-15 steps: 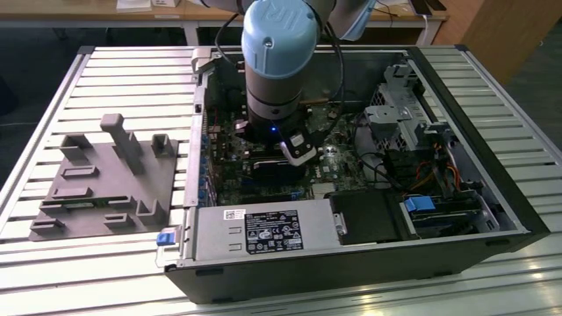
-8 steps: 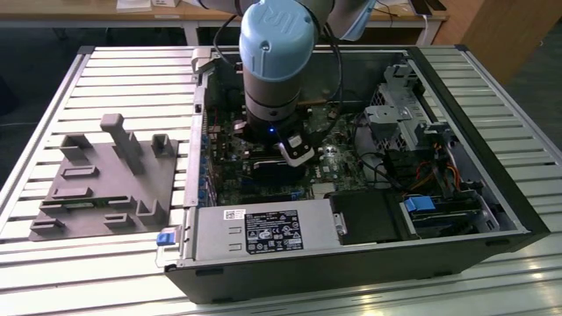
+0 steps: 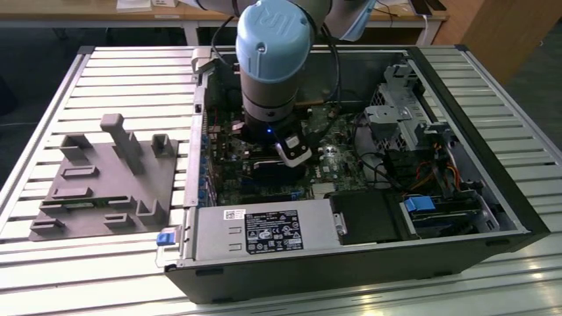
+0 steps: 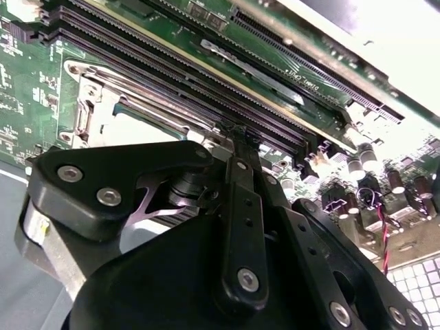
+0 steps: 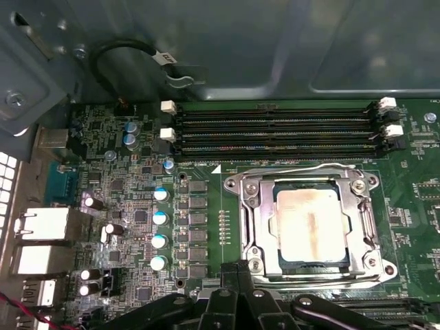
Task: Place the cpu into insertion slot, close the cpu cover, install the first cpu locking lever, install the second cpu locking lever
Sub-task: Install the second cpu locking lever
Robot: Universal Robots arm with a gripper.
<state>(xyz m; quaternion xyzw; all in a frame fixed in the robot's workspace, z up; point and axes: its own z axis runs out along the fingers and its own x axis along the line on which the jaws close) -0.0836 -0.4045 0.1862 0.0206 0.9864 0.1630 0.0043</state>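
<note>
My claw [image 5: 237, 289], fingers pinched together and empty, hovers just beside the insertion slot [image 5: 242, 206], where the cpu [image 5: 309, 225] sits under its lowered cpu cover [image 5: 364, 223] for latching.

Daylight glares white off the case edge [image 4: 385, 41] in the second wrist view, while the pincer [image 4: 234, 206] looms dark and sharp.

Ext view high, angled; wrist cams close over cpu cover [image 5: 311, 227].
</note>
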